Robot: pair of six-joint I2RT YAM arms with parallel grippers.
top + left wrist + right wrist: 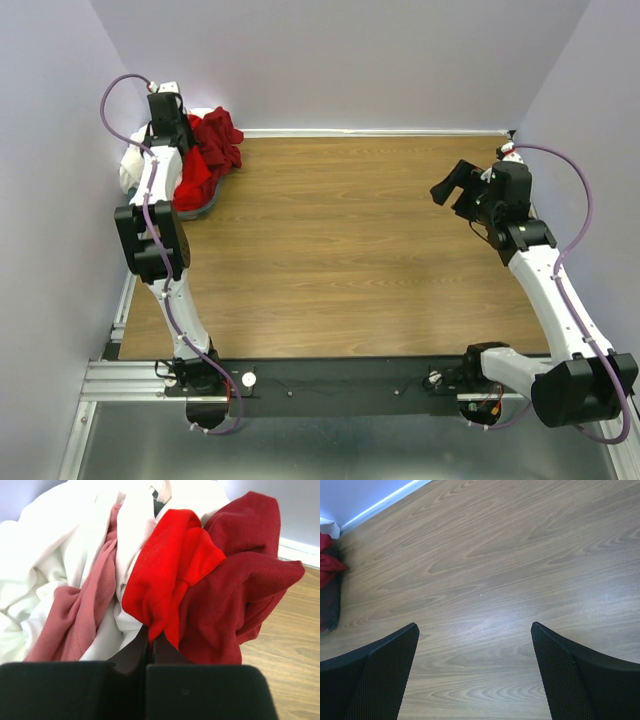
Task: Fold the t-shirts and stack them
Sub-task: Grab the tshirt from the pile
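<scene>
Pale walls (350, 60) box in a wooden table (350, 250), its heap of shirts (205, 160) in the far left corner under the left arm (150, 215); the right hand (455, 185) hangs over the right side. Left wrist view: the left hand (148, 672) is pinched together on a fold of the bright red shirt (170, 575), tangled with the white shirt (50, 565) and maroon shirt (240, 580); pulling could drag those along. Right wrist view: that hand is spread wide apart.
</scene>
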